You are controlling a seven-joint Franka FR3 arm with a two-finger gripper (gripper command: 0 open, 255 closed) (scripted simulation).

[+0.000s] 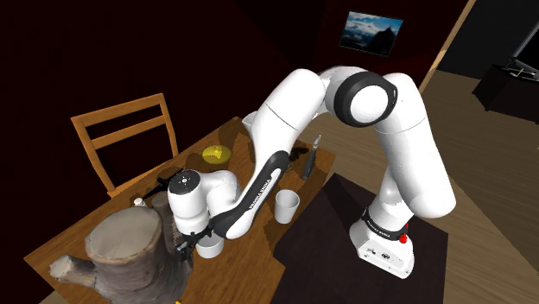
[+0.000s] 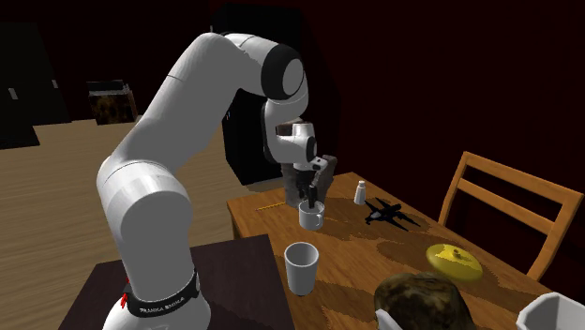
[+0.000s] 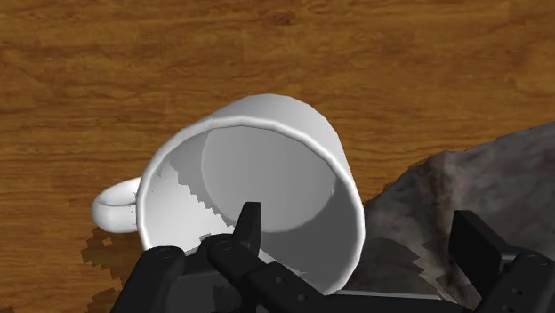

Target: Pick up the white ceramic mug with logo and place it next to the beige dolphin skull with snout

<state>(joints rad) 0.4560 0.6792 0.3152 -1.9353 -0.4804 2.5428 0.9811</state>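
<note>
So the gripper (image 3: 356,218) is hanging over the white mug (image 3: 267,169), with its fingers spread apart, one dipping inside and one outside, neither touching it. The mug is sitting on the wooden table (image 3: 133,53), just beside the grey-brown skull (image 1: 129,250), on its right in the shoulder view.

The shoulder view sits high beside and a little behind the stand (image 1: 324,229). It looks down across the desk (image 1: 78,237) with the chair (image 1: 121,112) at its upper left. The second exterior view stands lower and nearer, looking along the desk from roughly the opposite end, with the stand at its left and the chair at its right. Both share the arm (image 1: 389,112), the mug (image 1: 208,248) and the plain cup (image 1: 287,205). The wrist view looks along the jaws, close above the mug's open mouth.
</note>
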